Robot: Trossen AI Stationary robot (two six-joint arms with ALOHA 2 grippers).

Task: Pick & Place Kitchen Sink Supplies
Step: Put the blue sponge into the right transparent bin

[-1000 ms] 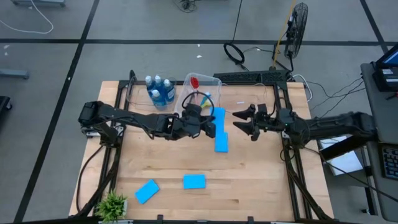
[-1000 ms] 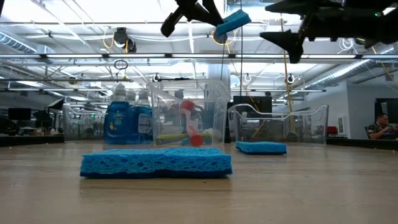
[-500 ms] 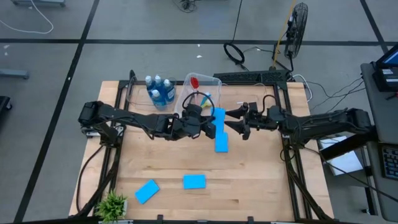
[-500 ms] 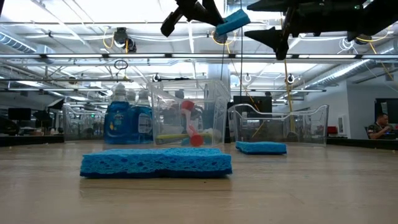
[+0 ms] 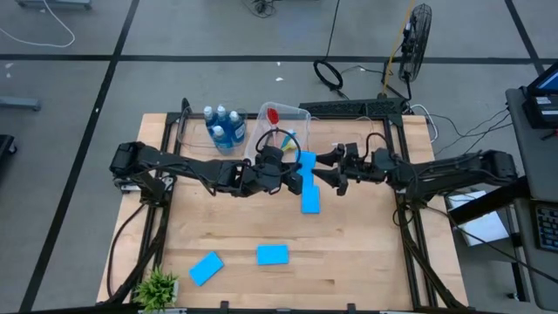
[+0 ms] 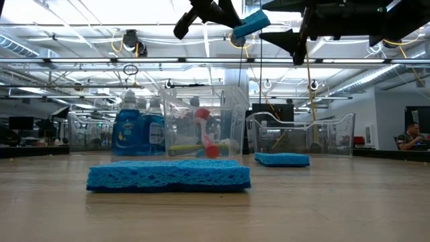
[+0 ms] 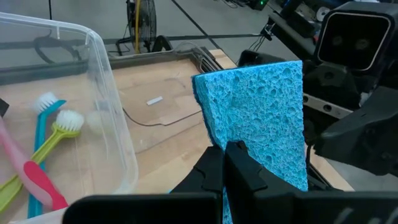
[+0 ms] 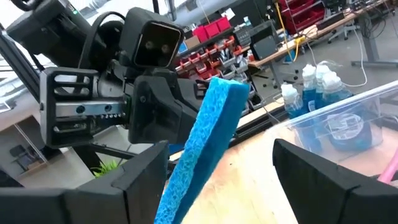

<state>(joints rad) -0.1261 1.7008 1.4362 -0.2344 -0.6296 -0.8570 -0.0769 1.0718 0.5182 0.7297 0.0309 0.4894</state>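
One hand (image 5: 334, 171) closer to sponge (image 5: 307, 161)

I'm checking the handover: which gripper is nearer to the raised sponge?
Left. The left gripper is shut on the raised sponge, holding it above the table. The right gripper is open just beside it, fingers either side of the sponge's edge, not gripping.

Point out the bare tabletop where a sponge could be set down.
Free: the wood right of the loose sponges, toward the front right corner. Crowded: the back, with bottles, brush bin and both arms meeting over another sponge.
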